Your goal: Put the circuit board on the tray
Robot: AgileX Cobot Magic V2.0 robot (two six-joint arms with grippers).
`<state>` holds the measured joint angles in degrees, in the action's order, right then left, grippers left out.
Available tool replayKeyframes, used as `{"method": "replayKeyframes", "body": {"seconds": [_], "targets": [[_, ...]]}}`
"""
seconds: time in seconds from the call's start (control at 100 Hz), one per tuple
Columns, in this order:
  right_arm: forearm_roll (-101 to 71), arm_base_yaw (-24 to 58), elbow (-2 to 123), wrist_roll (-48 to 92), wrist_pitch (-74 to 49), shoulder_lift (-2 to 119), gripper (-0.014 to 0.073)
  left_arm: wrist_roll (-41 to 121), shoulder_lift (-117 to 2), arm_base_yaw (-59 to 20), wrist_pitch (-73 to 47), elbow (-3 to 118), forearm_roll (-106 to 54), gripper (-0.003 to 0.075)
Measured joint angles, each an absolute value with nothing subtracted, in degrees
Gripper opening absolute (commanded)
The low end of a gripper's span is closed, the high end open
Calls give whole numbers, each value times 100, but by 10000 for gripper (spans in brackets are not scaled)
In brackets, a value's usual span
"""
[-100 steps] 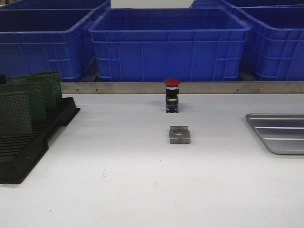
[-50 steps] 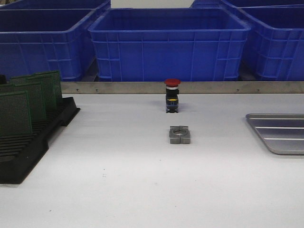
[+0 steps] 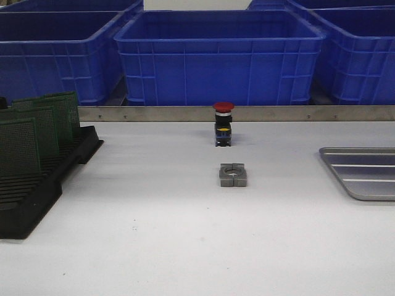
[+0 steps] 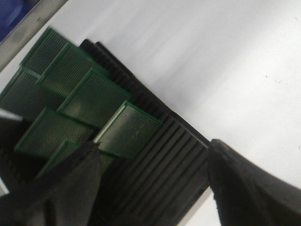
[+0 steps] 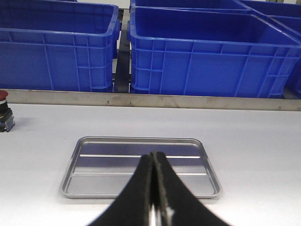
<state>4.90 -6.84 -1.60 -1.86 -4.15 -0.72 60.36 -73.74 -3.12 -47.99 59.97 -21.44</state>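
Note:
Several green perforated circuit boards (image 3: pixel 37 126) stand upright in a black slotted rack (image 3: pixel 37 191) at the table's left. They also show in the left wrist view (image 4: pixel 127 129). My left gripper (image 4: pixel 154 143) is open and empty, hovering over the rack (image 4: pixel 169 165) with the jaws wide apart, just beside the nearest board. The silver-grey ribbed tray (image 3: pixel 364 172) lies at the right edge of the table and is empty. My right gripper (image 5: pixel 153 155) is shut on nothing, held above the near side of the tray (image 5: pixel 103 165). Neither gripper shows in the front view.
A red-topped push button (image 3: pixel 223 123) stands at the table's middle back, with a small grey metal block (image 3: pixel 233 175) in front of it. Large blue plastic bins (image 3: pixel 219 55) line the back behind a metal rail (image 3: pixel 154 113).

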Motion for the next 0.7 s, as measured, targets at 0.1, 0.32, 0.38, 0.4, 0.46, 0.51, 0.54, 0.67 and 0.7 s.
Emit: {"method": "replayKeyframes", "body": {"seconds": [0.1,0.32,0.38,0.4,0.46,0.51,0.54,0.67,0.7], "targets": [[490,-684,-160,-186,-415,-72,-108,7424,-7851,-312,-5010,6351,-2283,458],[490,-684,-160,-186,-415,-72,-108,8396,-8828,-312,-5116,6936,-1874,458],[490,-684,-160,-186,-415,-72,-108,8435,-9058,-312,-5140,7044,-1762,458],[490,-684,-160,-186,-415,-72,-108,8451,-9142,-312,-5140,7081,-1724,458],[490,-684,-160,-186,-415,-72,-108,8464,-9381,-312,-5149,7182,-1648,458],[490,-684,-160,-186,-415,-72,-108,8476,-9558,-312,-5149,7262,-1592,458],[490,-684,-160,-186,-415,-72,-108,8476,-9657,-312,-5149,7308,-1582,458],[490,-684,-160,-186,-415,-72,-108,8479,-10106,-312,-5190,7497,-1587,458],[490,-684,-160,-186,-415,-72,-108,8479,-10192,-312,-5216,7526,-1598,458]]}}
